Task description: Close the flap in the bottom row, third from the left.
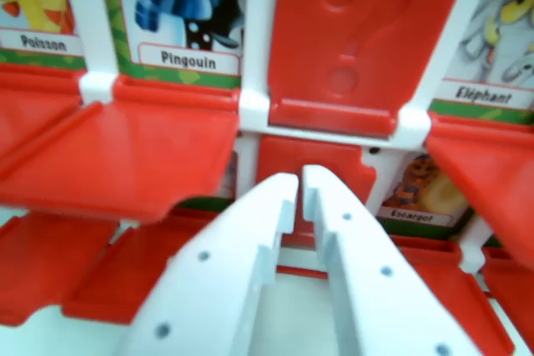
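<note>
Flap (313, 174) stands upright, plain red; hand (299, 183) nearly closed, holding nothing.

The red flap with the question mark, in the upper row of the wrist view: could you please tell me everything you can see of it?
The red flap looks like glossy moulded plastic, with a raised question mark on its face. It stands upright and closed, hiding its picture, between the open Pingouin card and the Eléphant card. Its thicker bottom edge sits in the white frame at the hinge. Its top is cut off by the picture edge. The white end effector is below it, not touching it.
</note>
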Robot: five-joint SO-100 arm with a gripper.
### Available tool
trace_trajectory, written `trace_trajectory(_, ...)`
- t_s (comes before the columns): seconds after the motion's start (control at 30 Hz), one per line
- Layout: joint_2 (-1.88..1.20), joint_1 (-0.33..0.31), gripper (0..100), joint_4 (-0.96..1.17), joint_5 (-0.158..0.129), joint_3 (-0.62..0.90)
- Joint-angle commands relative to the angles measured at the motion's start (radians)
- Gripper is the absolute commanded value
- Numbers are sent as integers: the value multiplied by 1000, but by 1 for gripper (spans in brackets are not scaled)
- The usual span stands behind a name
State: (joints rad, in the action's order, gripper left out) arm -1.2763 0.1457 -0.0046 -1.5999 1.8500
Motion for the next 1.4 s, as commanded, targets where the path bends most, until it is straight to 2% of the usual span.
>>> trace_trajectory(0.0,-224,-20,0,20,2,54)
trace_trajectory(0.17,-492,-25,0,77,2,238)
trace_trajectory(0.43,-983,-15,0,270,-21,477)
trace_trajectory(0.7,-1548,-38,0,560,-78,687)
trace_trajectory(0.77,-1667,-57,0,667,-84,686)
trace_trajectory(0.87,-1772,-114,0,775,-104,673)
trace_trajectory(0.93,-1825,-150,0,822,-107,661)
trace_trajectory(1.17,-1994,-153,0,1054,-86,586)
trace_trajectory(1.37,-1994,-170,0,1088,-84,540)
